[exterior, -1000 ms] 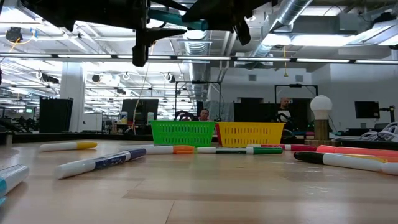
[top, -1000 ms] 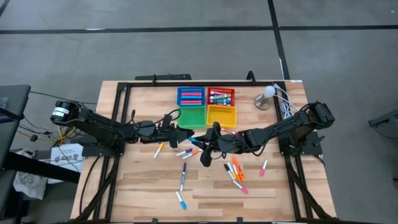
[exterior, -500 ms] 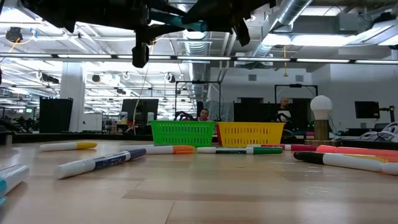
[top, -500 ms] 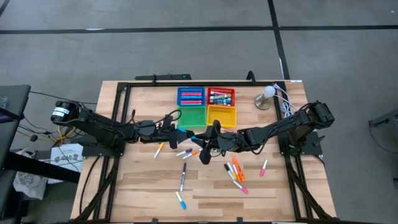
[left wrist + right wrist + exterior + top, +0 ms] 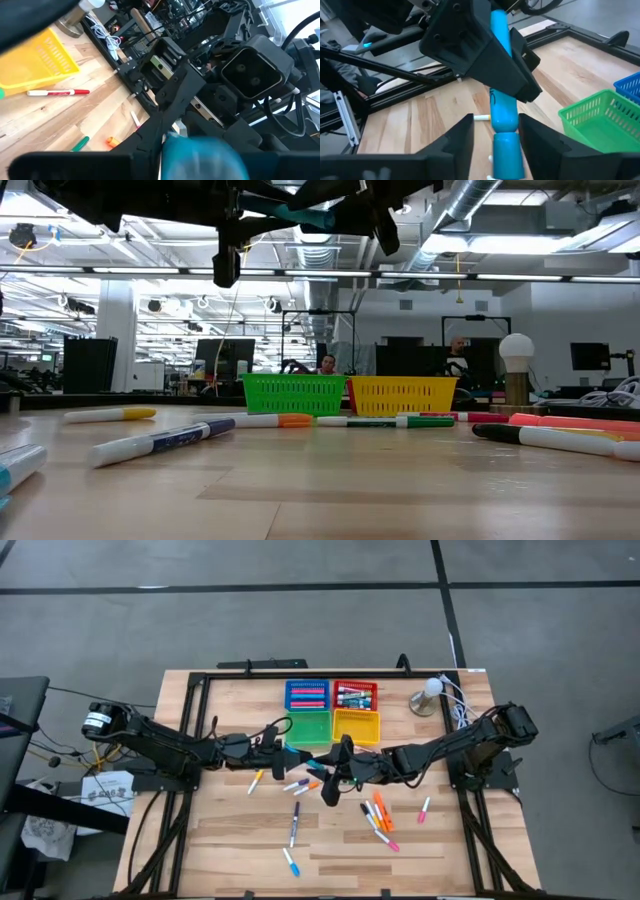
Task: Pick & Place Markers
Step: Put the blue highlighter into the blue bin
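Observation:
A teal marker (image 5: 314, 762) hangs in the air over the table's middle, between my two grippers; it also shows high in the low view (image 5: 300, 217). My left gripper (image 5: 288, 752) comes from the table's left and is shut on it. My right gripper (image 5: 328, 768) comes from the right and is open. In the right wrist view its fingers (image 5: 465, 142) stand on either side of the marker's near, capped end (image 5: 507, 147). Several other markers (image 5: 295, 823) lie flat on the wood near the front. My left gripper pinches the teal marker at its far part (image 5: 496, 75), coming about level from the table's left. The marker is lifted clear, and its free end reaches toward my right gripper. My right gripper straddles the capped end; whether a finger touches it, I cannot tell.
Four trays stand behind the grippers: blue (image 5: 307, 694), red (image 5: 355, 695), green (image 5: 310, 726) and yellow (image 5: 356, 725). A small lamp (image 5: 428, 695) and cables sit at the far right corner. More markers lie scattered right of centre (image 5: 378, 815) and near the front edge (image 5: 290, 862).
My right gripper has stayed in place, and the teal marker's free end still sits between its fingers. The marker stays raised in the left gripper.

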